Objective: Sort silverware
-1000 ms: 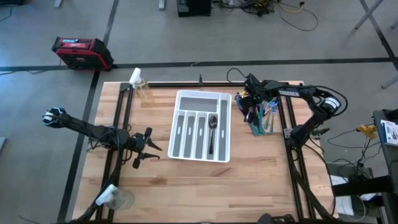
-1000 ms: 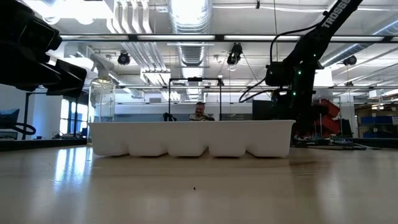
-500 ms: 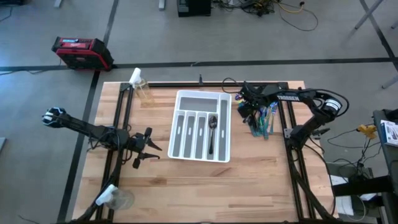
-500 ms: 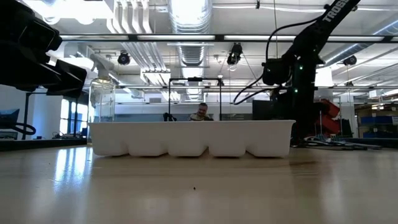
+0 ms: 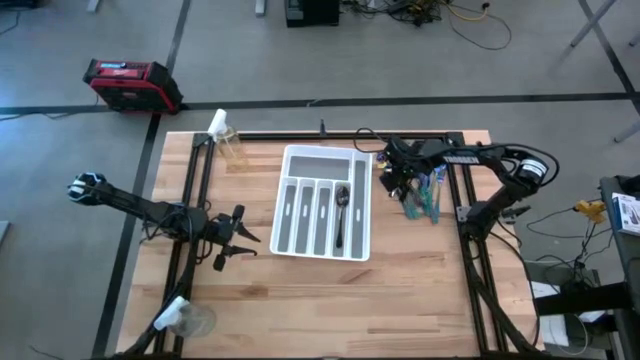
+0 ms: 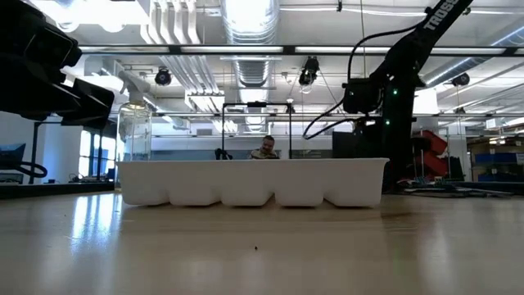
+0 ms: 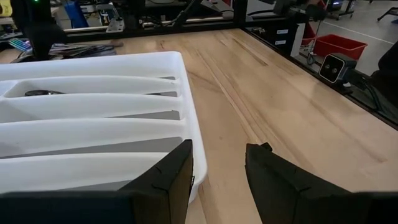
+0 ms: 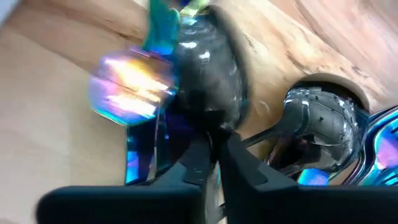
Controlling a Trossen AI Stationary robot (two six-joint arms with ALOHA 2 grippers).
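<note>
The silverware lies in an iridescent teal-purple pile (image 5: 428,196) on the wood to the right of the white tray (image 5: 300,160). One dark spoon (image 5: 341,212) lies in a tray compartment. My right gripper (image 5: 393,178) hovers between the pile and the tray's right rim, shut on a dark spoon (image 8: 208,68). An iridescent piece (image 8: 132,93) and another spoon (image 8: 320,121) lie beyond it. My left gripper (image 5: 236,243) waits open to the left of the tray, by the tray's corner (image 7: 183,134). My right gripper pinches the dark spoon between its two fingers (image 8: 198,163), on the handle just behind the bowl (image 8: 210,127). The bowl sticks out past the fingertips, over the wood. The rest of the handle is hidden by the fingers, and I cannot tell whether any part still touches the pile.
A clear spray bottle (image 5: 228,142) stands at the table's far left corner and another at its near left. Dark frame rails (image 5: 465,215) run along both sides. Bare wood (image 5: 400,300) lies near the front edge.
My right gripper has gone toward the table's left, from over the silverware pile toward the tray's right rim, and a little toward the near edge.
</note>
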